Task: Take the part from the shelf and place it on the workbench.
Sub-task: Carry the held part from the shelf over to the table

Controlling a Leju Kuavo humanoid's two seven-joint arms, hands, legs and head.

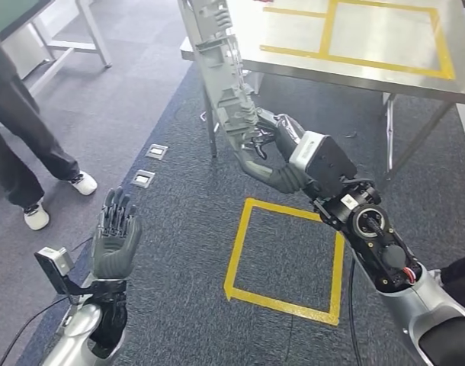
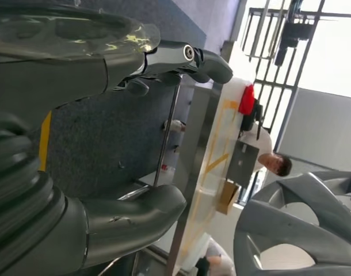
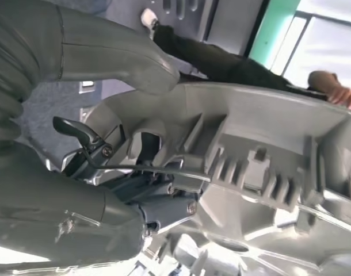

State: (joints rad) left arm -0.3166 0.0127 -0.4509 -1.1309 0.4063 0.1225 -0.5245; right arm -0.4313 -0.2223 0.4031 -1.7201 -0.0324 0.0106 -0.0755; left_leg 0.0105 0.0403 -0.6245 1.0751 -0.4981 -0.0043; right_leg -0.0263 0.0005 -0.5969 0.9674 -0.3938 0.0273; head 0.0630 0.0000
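Left hand: the left hand (image 1: 113, 238) is raised palm-up low on the left in the head view, fingers apart, nothing held; it is well apart from the part.
Left wrist view: a thumb and a finger (image 2: 189, 57) are seen spread with open air between them, and beyond them the workbench (image 2: 208, 155) edge-on with a red object (image 2: 246, 99) on it and a person (image 2: 275, 164) behind.
Floor: a yellow taped square (image 1: 285, 255) is marked on the dark carpet between the arms.
Right hand: the right hand (image 1: 270, 156) is closed around the lower end of the part (image 1: 222, 69), a long grey plastic moulding.
Right wrist view: the ribbed inner side of the part (image 3: 260, 167) is shown, clamped between thumb and fingers (image 3: 134, 54).
Part position: held tilted in the air, its upper end reaching over the near left corner of the workbench (image 1: 362, 42) in the head view; contact with the top cannot be told.
Workbench: yellow tape lines are laid on its pale top.
Person: dark trousers and white shoes (image 1: 83, 183) are seen at far left.
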